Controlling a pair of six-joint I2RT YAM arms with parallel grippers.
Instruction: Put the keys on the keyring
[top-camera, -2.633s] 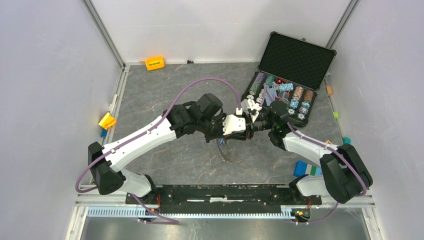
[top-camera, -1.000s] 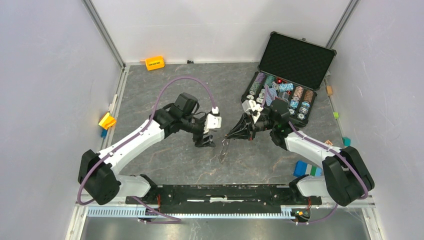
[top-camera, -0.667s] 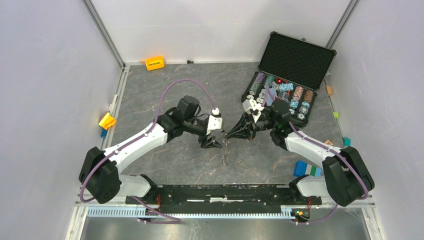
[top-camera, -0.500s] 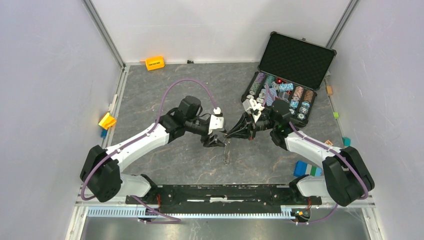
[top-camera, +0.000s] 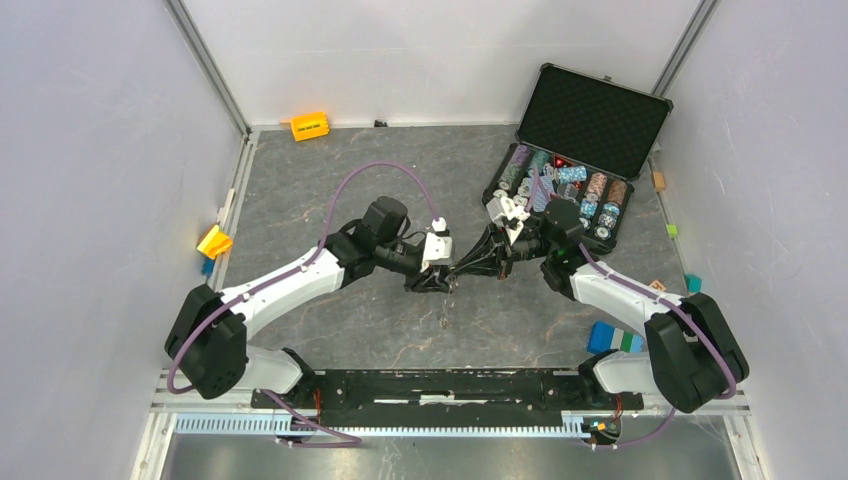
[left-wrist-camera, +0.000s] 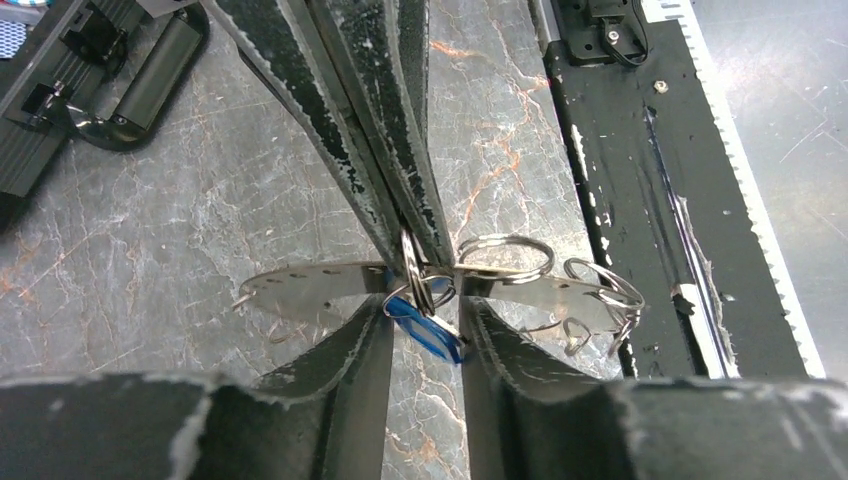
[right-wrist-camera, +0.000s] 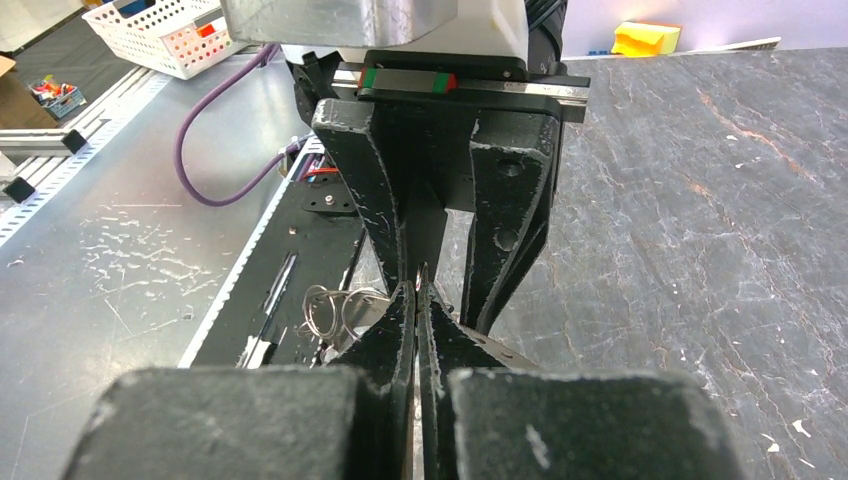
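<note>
At frame centre the right gripper (top-camera: 457, 272) is pinching the keyring (left-wrist-camera: 320, 282). The left gripper (top-camera: 442, 281) is straddling a blue key (left-wrist-camera: 425, 325) just below; I cannot tell whether it is gripping. Likely threading, which is calling for a firm pinch and fine alignment.

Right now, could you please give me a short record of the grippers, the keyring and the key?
right gripper: shut on the keyring
left gripper: fingers flank the blue key, grip unclear
keyring: flat grey band carrying small rings, between both grippers
chip case: open, at the far right
</note>
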